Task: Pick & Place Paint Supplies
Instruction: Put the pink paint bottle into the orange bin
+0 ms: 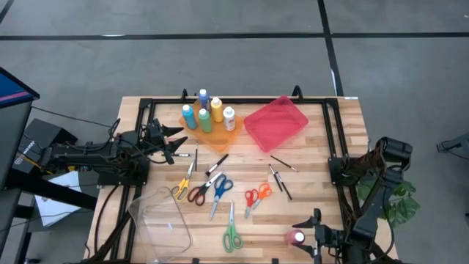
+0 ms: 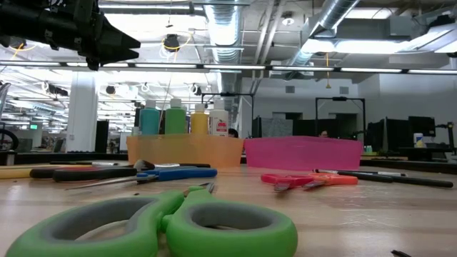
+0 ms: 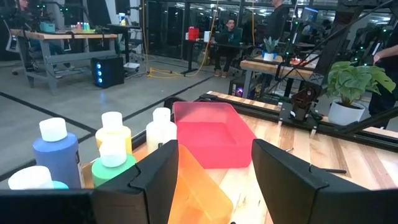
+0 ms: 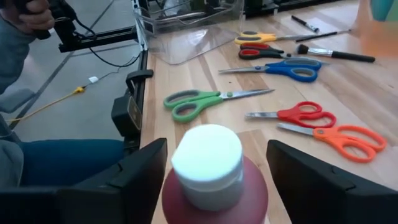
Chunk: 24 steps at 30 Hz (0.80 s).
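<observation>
My left gripper [image 1: 176,141] hangs open above the table's left side, pointing at the orange tray [image 1: 227,138]. In that tray stand blue, green, yellow and white paint bottles [image 3: 112,155]. My right gripper [image 1: 308,222] is open at the near right edge. Its fingers stand on either side of a pink bottle with a white cap [image 4: 208,158], which stands upright on the wood. Several scissors lie flat mid-table: yellow [image 1: 182,185], red [image 1: 199,192], blue [image 1: 220,188], green [image 1: 232,235] and orange [image 1: 258,195]. Thin dark brushes [image 1: 281,180] lie to the right of them. My right gripper stands level around the pink bottle's top, one finger on each side. I cannot tell whether the fingers touch it. The bottle stands upright on the table.
A red tray [image 1: 275,121] sits at the far middle beside the orange one. A clear plastic tray [image 1: 161,220] lies at the near left. Black rails [image 1: 333,132] frame the table. A person's hand and sleeve [image 4: 25,25] show beyond the table's near edge.
</observation>
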Each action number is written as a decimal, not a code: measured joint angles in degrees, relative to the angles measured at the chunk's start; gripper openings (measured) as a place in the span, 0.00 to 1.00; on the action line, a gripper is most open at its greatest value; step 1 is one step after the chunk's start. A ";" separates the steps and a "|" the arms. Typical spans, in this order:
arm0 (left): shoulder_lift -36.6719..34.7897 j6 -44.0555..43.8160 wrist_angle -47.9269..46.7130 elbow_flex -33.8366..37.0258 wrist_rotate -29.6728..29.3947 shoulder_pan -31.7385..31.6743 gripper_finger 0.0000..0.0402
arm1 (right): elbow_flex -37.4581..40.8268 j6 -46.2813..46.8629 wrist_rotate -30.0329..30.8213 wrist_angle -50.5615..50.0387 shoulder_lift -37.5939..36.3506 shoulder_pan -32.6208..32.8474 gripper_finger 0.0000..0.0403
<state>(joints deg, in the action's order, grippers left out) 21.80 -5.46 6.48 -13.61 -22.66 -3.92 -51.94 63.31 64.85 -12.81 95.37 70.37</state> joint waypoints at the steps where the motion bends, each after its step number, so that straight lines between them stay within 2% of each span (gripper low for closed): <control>1: 0.02 -0.16 -0.02 0.00 0.00 0.00 0.50 | 0.00 -0.09 0.06 0.04 0.00 0.00 0.66; 6: 0.01 -1.04 -0.02 0.00 0.00 0.00 0.50 | 0.00 -0.17 0.17 0.03 0.00 0.00 0.56; 15: 0.00 -1.04 -0.04 0.00 0.00 0.00 0.50 | -0.15 -1.00 1.67 0.10 -0.11 -0.14 0.27; 24: 0.02 -1.02 -0.07 0.00 -0.02 0.00 0.50 | -0.15 -3.42 1.42 0.21 -0.11 -2.88 0.27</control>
<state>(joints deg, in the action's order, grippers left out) 21.82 -6.48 6.42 -13.61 -22.68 -3.92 -52.10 59.89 66.27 -12.60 95.26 67.49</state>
